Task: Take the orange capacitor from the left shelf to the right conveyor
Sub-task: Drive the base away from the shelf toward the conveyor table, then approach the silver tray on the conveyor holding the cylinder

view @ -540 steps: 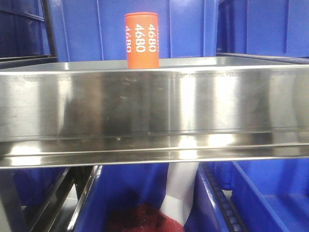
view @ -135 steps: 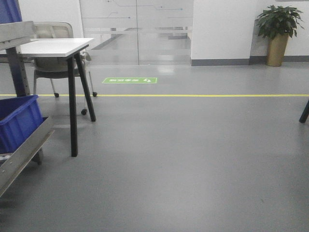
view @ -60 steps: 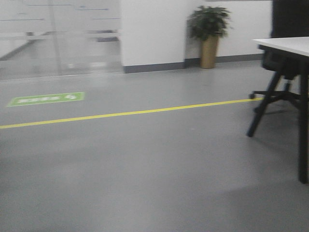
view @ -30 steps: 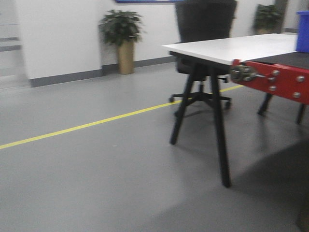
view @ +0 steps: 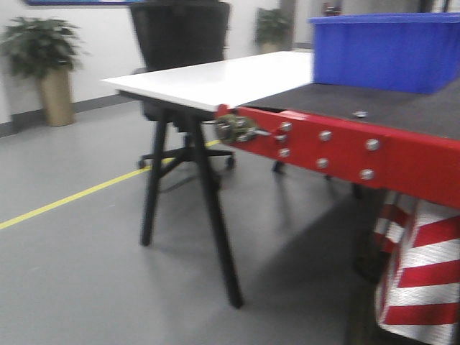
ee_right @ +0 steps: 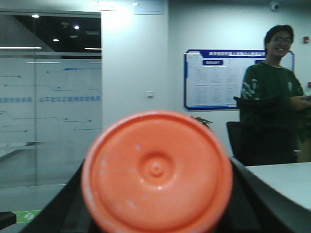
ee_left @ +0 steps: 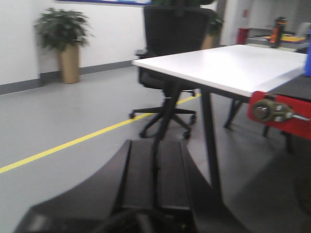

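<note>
The orange capacitor [ee_right: 156,172] fills the middle of the right wrist view, flat end toward the camera. My right gripper [ee_right: 156,204] is shut on it, with dark fingers [ee_right: 248,194] on both sides. The right conveyor [view: 374,106] shows in the front view as a dark textured belt on a red frame [view: 338,147], at right. My left gripper [ee_left: 155,160] is shut and empty, its black fingers together, pointing at the floor near a table leg. The left shelf is out of view.
A blue bin [view: 384,49] stands on the belt's far end. A white table [view: 215,75] with black legs adjoins the conveyor; a black office chair [view: 180,43] is behind it. A red-white striped post [view: 420,277] stands at lower right. A person [ee_right: 272,97] stands by a wall board.
The view has swung right from the shelf across open floor. The table and red conveyor frame have come closer and moved to centre, and the blue bin has come into view.
</note>
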Controlling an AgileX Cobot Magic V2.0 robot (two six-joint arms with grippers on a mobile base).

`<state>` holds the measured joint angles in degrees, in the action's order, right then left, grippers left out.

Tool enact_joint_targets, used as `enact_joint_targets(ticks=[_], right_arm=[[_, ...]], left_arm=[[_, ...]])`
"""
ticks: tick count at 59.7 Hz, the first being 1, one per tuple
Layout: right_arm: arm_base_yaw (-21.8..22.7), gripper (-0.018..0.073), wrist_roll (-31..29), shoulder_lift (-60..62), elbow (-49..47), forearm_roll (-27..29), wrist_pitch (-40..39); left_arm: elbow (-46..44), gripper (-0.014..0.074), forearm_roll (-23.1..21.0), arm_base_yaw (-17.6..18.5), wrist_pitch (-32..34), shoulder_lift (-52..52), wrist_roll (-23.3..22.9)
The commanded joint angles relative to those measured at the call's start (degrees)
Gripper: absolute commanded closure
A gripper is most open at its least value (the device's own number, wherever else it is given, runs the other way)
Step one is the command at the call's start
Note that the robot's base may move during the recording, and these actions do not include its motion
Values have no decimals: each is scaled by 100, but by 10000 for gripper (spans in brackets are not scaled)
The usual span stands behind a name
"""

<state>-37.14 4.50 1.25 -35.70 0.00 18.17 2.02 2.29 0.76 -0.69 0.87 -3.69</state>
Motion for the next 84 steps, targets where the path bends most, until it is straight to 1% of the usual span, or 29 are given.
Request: enact_joint_targets(ticks=[1,84], right_arm=[[29,508,-36,11,-120,-62,-489],[29,508,-36,10,-120,-62,-520]], left_arm=[[124,722,-13,13,521,38,-37],[124,722,-13,13,521,38,-37]])
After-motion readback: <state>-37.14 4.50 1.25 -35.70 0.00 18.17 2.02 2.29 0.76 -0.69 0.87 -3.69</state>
